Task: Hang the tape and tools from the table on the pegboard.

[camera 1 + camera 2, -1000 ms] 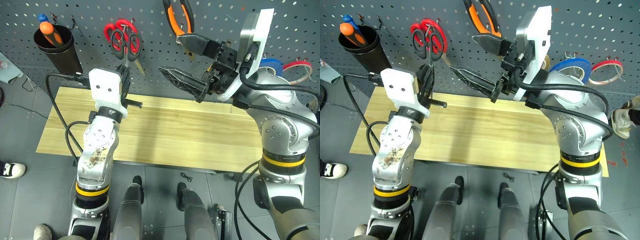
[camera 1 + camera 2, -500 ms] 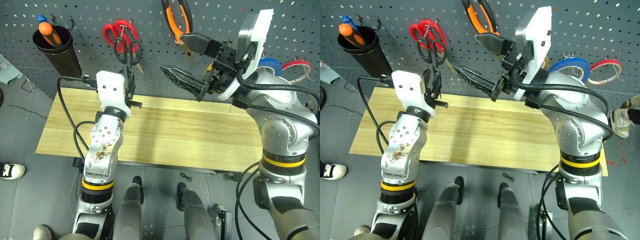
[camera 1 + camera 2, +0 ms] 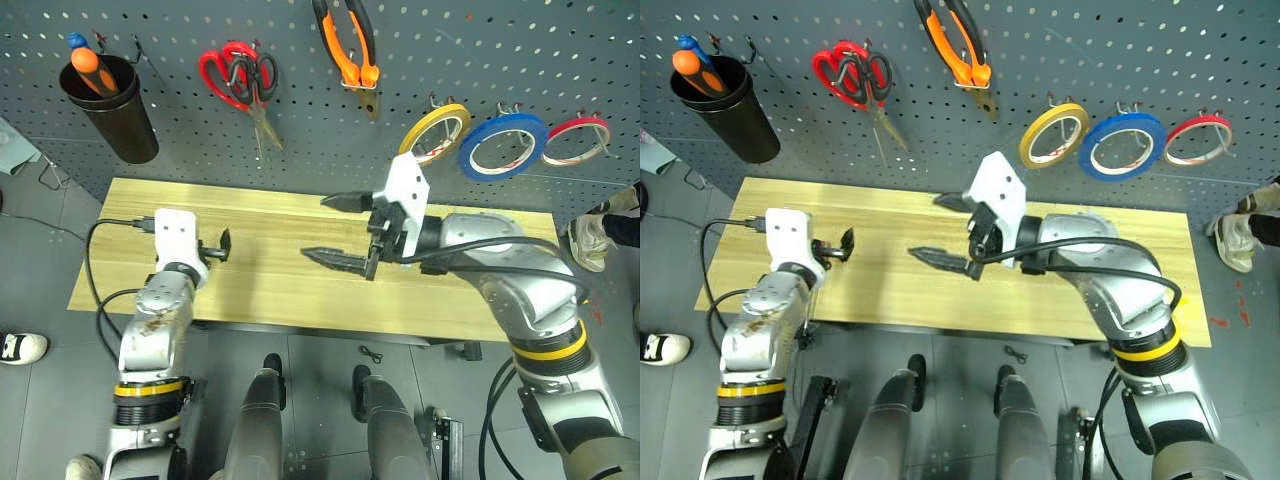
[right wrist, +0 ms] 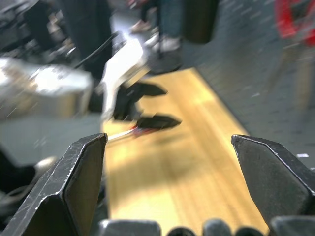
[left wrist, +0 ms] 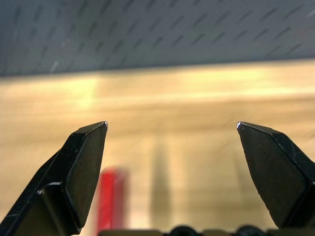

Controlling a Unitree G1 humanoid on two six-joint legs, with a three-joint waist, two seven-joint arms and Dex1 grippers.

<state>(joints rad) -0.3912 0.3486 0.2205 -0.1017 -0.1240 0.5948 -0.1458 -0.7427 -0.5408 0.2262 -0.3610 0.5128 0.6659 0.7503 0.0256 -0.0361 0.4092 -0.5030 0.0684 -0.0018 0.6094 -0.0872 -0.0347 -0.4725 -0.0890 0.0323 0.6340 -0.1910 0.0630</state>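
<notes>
On the pegboard [image 3: 150, 20] hang the small black scissors [image 3: 252, 74] over larger red scissors, the orange-and-black pliers [image 3: 348, 45] and the blue tape [image 3: 503, 146]. My left gripper [image 3: 222, 246] is open, over the left part of the table [image 3: 280, 290]. In the left wrist view a red handle, the screwdriver [image 5: 110, 196], lies on the wood just below its open fingers [image 5: 86, 162]. My right gripper [image 3: 315, 226] is open and empty over the table's middle, pointing left. In its wrist view the screwdriver [image 4: 129, 132] lies under the left gripper [image 4: 147, 105].
A black cup [image 3: 110, 105] with an orange-handled tool hangs at the pegboard's upper left. A yellow tape roll [image 3: 435, 130] and a red tape roll [image 3: 578, 140] flank the blue one. A cable [image 3: 105, 235] runs from the left wrist.
The left gripper opened and let go of the black scissors, which now hang on the pegboard. Both arms dropped from the pegboard to above the table, the left one also moving left.
</notes>
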